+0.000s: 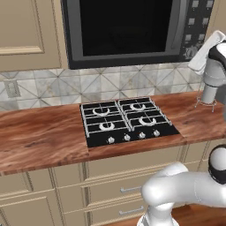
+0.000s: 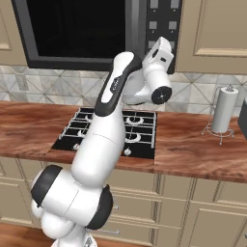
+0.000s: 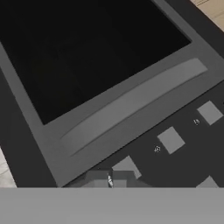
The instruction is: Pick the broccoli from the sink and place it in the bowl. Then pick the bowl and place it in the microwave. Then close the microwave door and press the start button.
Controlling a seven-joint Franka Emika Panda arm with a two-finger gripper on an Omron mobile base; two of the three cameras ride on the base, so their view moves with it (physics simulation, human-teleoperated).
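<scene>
Microwave (image 1: pixel 128 31) door (image 3: pixel 87 65) sits shut; clenched, empty jaws hover at the stiff button panel (image 3: pixel 183 140) — a firm poke should do.

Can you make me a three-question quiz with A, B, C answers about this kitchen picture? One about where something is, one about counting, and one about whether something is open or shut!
1. Where does the paper towel roll stand?
A. On the wooden counter, right of the stove
B. On top of the stove
C. On the floor

2. How many burners does the stove have?
A. Two
B. Four
C. Six

3. How is the microwave door?
A. Wide open
C. Taken off
B. Shut

Answers:
1. A, the right base view shows the roll upright on its wire stand on the counter, right of the stove.
2. B, four burner grates show in two rows of two in the left base view.
3. B, the door lies flat against the microwave, and the gripper, closed, is right at the button panel beside it.
</scene>
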